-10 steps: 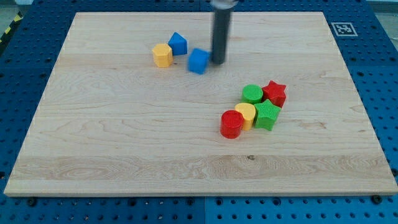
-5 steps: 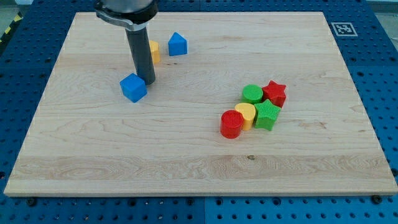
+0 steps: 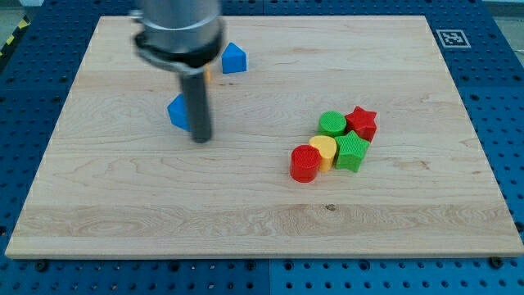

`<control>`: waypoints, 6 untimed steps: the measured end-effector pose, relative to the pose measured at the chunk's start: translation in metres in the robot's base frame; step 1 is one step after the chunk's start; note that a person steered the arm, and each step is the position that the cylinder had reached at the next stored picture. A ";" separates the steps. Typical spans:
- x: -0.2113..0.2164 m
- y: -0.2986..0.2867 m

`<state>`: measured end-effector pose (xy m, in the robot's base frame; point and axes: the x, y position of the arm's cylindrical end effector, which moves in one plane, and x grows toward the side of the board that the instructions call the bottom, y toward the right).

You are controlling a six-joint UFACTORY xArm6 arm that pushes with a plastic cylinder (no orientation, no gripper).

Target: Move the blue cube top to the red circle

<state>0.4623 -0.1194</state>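
The blue cube (image 3: 178, 112) lies left of the board's middle, partly hidden behind my rod. My tip (image 3: 201, 138) rests on the board just to the cube's lower right, close to it or touching it. The red circle (image 3: 304, 163) sits right of centre, at the lower left end of a cluster of blocks, well to the right of the cube and the tip.
A yellow heart-like block (image 3: 325, 151), a green star-like block (image 3: 353, 152), a green round block (image 3: 332, 124) and a red star (image 3: 361, 123) cluster beside the red circle. A second blue block (image 3: 234, 57) sits near the top. A yellow block (image 3: 207, 74) is mostly hidden behind the rod.
The blue cube was pushed from the upper middle down and to the left. My tip has since moved from the cube's upper right to its lower right.
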 end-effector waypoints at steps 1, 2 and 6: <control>-0.017 -0.042; -0.039 0.014; -0.062 0.028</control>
<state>0.4001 -0.0915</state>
